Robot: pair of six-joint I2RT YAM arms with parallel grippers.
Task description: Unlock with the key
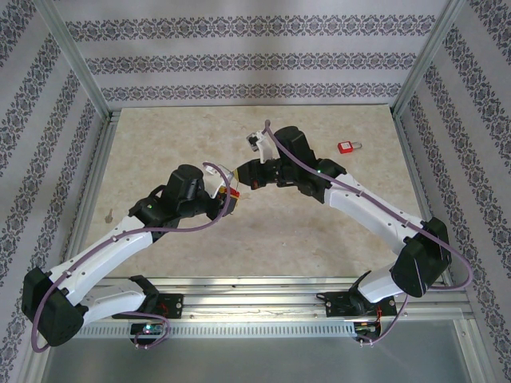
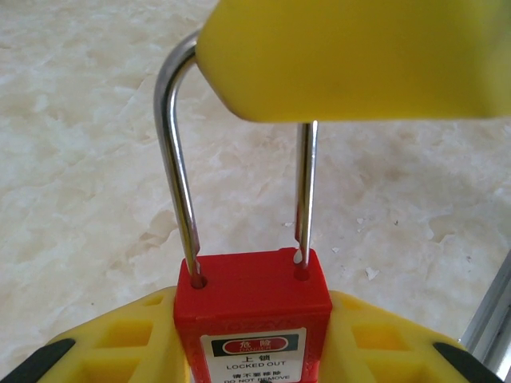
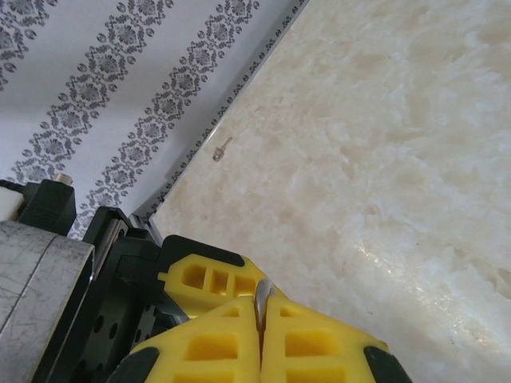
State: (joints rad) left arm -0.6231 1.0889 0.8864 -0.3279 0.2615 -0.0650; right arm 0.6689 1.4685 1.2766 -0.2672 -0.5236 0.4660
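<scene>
A red padlock (image 2: 252, 307) with a "LOCKED OUT" label is held upright above the table, my left gripper (image 2: 252, 319) shut on its body. Its steel shackle (image 2: 177, 159) rises to the right gripper's yellow finger (image 2: 351, 56), which covers the top bend. In the right wrist view a sliver of that shackle (image 3: 262, 302) shows pinched in my shut right gripper (image 3: 260, 307). From above, the left gripper (image 1: 227, 199) and right gripper (image 1: 249, 179) meet at the padlock (image 1: 234, 194) mid-table. A small key (image 1: 109, 214) lies alone at the table's left edge, also visible as the key (image 3: 222, 148).
A second red padlock (image 1: 346, 147) lies flat at the back right of the marble table (image 1: 319, 231). Aluminium frame rails (image 1: 104, 171) and patterned walls close in the sides and back. The left gripper's finger (image 3: 207, 279) sits just beside the right fingers.
</scene>
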